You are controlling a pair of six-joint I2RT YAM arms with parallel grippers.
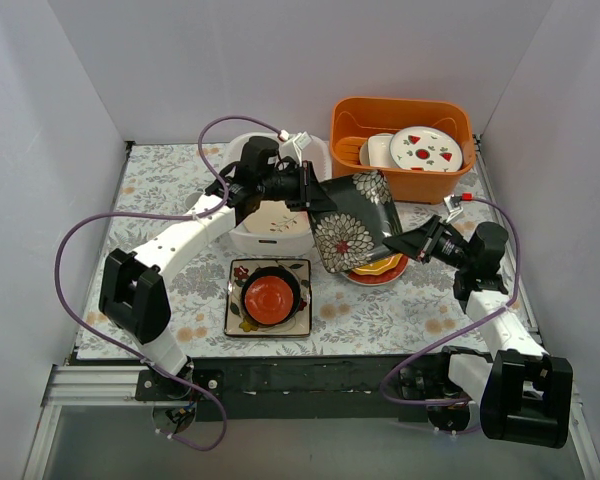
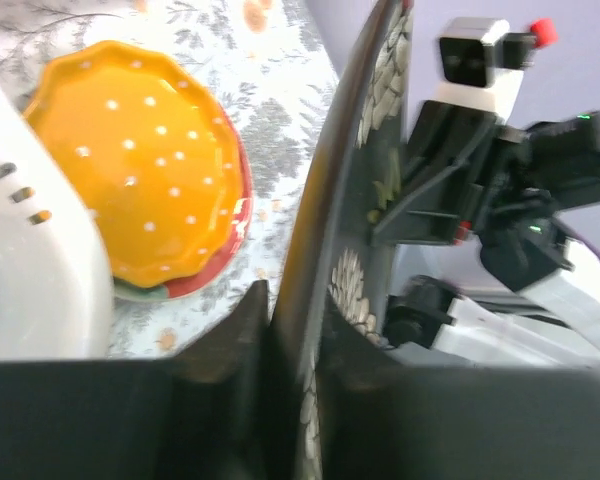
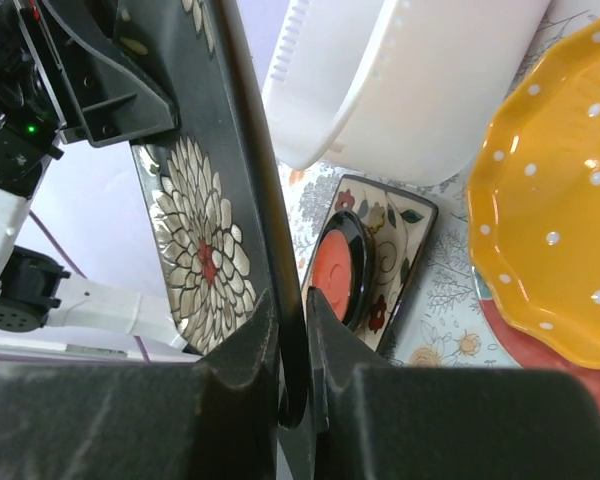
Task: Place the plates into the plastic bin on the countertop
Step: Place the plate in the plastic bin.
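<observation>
Black plate [image 1: 355, 220] is tilted in the air, just right of the bin [image 1: 248, 238]. Right gripper [image 1: 405, 243] pinches its near-right edge. Left gripper [image 1: 315, 195] is narrowed onto the far-left edge and looks clamped. The bin lies to the left, so the left gripper is nearer.

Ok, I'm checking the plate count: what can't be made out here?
- Top view: plastic bin interior largely hidden by the left arm and black square plate.
- Top view: yellow plate stack mostly under that plate.
- Left wrist view: motion-blurred; bin cut by left edge.
</observation>
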